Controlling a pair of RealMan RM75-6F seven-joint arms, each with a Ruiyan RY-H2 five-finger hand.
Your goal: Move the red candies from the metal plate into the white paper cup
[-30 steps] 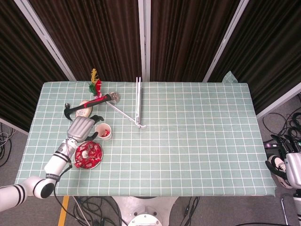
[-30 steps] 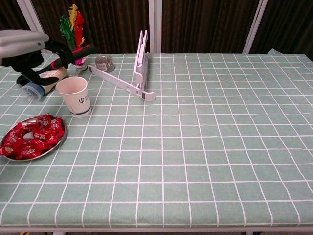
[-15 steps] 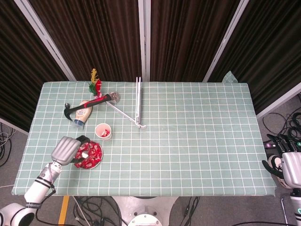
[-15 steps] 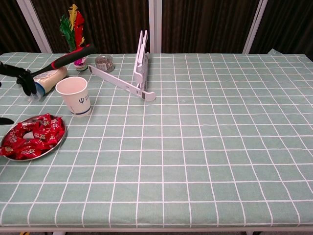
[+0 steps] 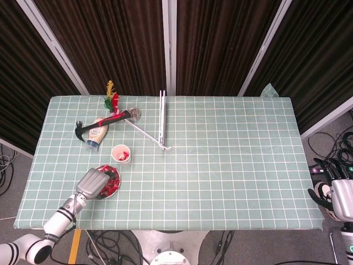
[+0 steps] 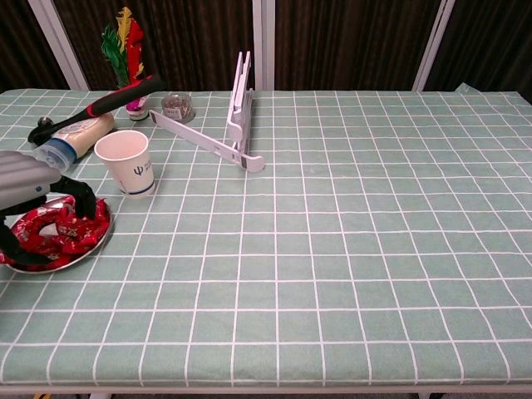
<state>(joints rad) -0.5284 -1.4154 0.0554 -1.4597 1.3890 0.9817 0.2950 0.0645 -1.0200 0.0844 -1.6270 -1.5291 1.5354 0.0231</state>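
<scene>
On the near left corner of the counter (image 5: pixel 220 165), head view: we see the left hand (image 5: pixel 92 183) poised over the plate (image 5: pixel 114 187), covering most of it; the candies (image 5: pixel 112 175) show red at its far edge. We cannot tell from above whether it holds anything. The cup (image 5: pixel 121 154) stands just beyond the plate, apart from it, with red pieces inside. Farther back lie a hammer (image 5: pixel 105 122), a bottle (image 5: pixel 95 134) under it, a white folding stand (image 5: pixel 157 130) and a feather toy (image 5: pixel 112 99). The right hand (image 5: pixel 337 194) hangs off the counter's right end, fingers curled, nothing visible in it.

Chest view: we note the left hand (image 6: pixel 33 195) enters from the left, dark fingers (image 6: pixel 81 194) spread and arched down onto the candies (image 6: pixel 71 233) in the plate (image 6: pixel 93 249). Whether a candy is pinched, we cannot tell. The cup (image 6: pixel 126 163) stands upright just behind the plate. The right hand is out of this view.
</scene>
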